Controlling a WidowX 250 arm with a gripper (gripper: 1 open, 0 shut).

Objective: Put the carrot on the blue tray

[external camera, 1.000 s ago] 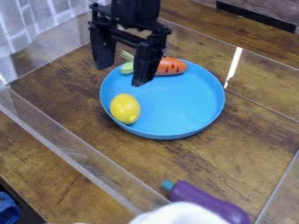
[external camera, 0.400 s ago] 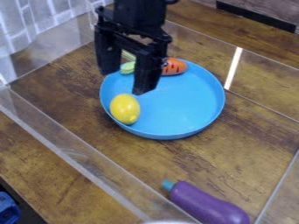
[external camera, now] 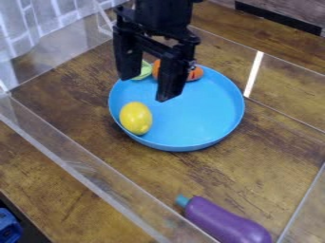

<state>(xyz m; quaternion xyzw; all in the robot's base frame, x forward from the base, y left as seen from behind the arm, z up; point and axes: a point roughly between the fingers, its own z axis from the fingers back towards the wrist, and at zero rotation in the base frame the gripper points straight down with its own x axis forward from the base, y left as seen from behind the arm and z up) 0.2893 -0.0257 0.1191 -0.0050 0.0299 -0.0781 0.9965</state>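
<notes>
The round blue tray (external camera: pixel 210 119) sits mid-table. On its far rim lies the orange carrot (external camera: pixel 195 71), mostly covered by my gripper; only its orange end and a bit of green stub show on either side of the fingers. My black gripper (external camera: pixel 147 84) hangs open over the tray's back left part, directly in front of the carrot, with nothing between its fingers. I cannot tell whether a finger touches the carrot.
A yellow lemon (external camera: pixel 136 117) rests inside the tray at its left. A purple eggplant (external camera: pixel 229 224) lies near the front edge. Clear plastic walls (external camera: pixel 76 166) fence the wooden table on the left and front.
My gripper, still open, has shifted slightly right and now covers more of the carrot. The white shape at the bottom edge has left the view.
</notes>
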